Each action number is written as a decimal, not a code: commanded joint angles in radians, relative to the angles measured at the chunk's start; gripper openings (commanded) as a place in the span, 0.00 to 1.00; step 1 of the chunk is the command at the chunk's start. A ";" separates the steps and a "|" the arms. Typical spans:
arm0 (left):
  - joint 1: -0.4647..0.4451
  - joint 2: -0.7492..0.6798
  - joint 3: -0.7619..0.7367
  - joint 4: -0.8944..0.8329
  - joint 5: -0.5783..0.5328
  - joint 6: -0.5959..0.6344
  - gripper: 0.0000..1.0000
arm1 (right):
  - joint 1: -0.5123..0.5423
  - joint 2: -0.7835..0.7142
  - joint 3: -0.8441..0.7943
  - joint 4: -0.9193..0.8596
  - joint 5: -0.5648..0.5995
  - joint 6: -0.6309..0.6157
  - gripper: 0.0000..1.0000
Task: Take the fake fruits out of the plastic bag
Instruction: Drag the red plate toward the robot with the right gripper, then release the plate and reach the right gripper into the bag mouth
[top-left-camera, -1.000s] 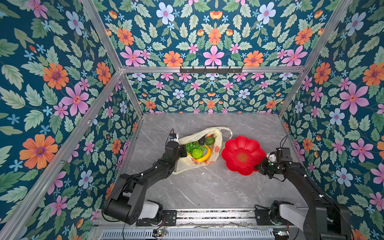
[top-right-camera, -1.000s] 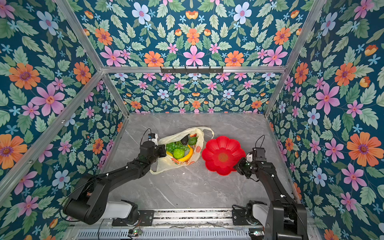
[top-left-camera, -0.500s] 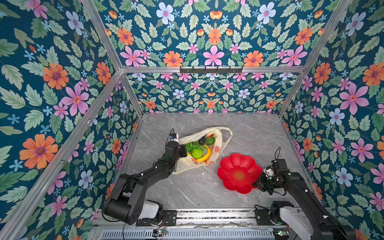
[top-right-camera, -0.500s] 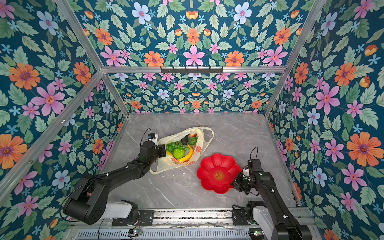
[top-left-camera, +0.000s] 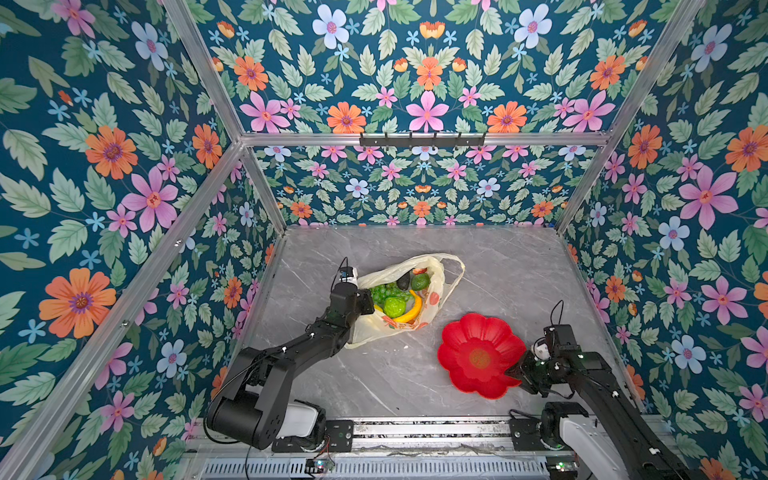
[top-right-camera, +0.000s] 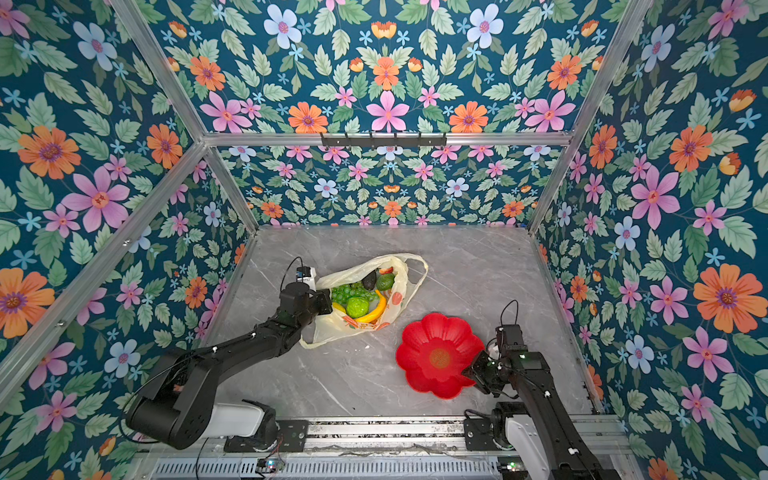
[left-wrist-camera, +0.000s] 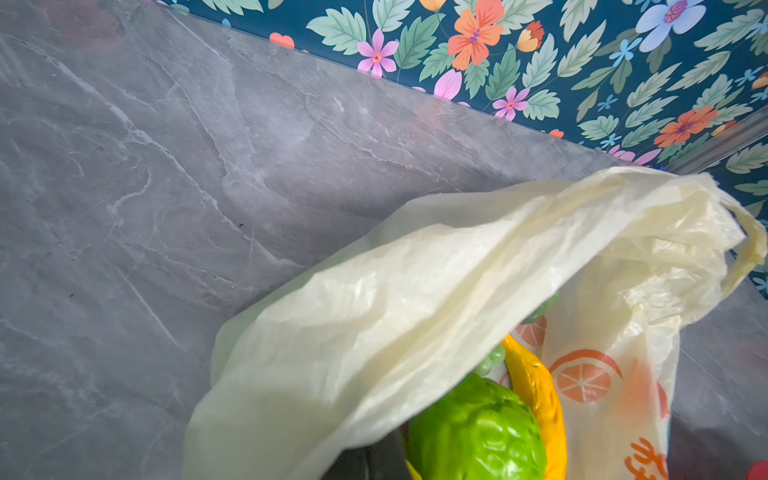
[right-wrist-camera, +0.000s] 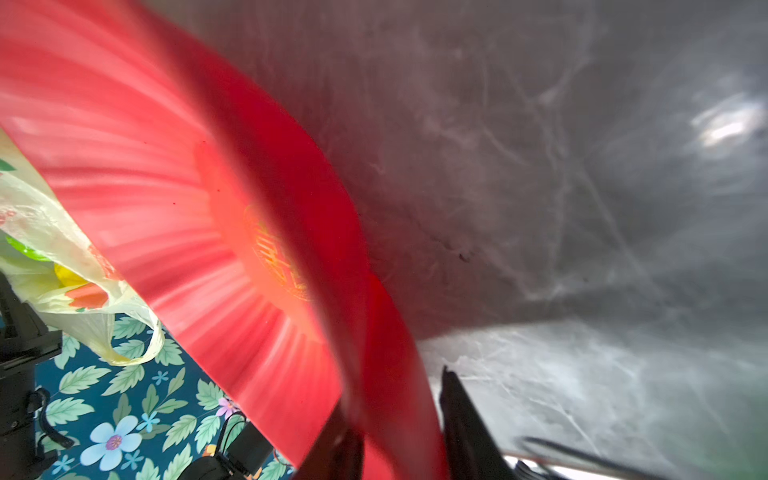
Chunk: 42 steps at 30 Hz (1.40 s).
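Top view: my left gripper (top-left-camera: 369, 300) clenched on bag (top-left-camera: 438, 272) rim, holding mouth open over fruits (top-left-camera: 394, 306); right gripper (top-left-camera: 514, 371) straddles plate (top-left-camera: 461, 340) rim, grip unclear, plate likely for fruits.

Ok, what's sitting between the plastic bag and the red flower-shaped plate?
Nothing. Both top views show only a bare strip of grey marble tabletop between the plastic bag and the red flower-shaped plate.
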 joint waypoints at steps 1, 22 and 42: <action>0.000 -0.001 0.004 0.010 0.005 0.001 0.00 | 0.001 -0.035 0.021 -0.048 0.066 0.034 0.41; -0.006 0.022 0.018 0.018 0.058 0.003 0.00 | 0.210 0.020 0.404 -0.088 0.446 0.018 0.80; -0.049 0.009 0.031 -0.001 0.044 0.023 0.00 | 0.678 1.139 1.262 0.234 0.419 -0.189 0.69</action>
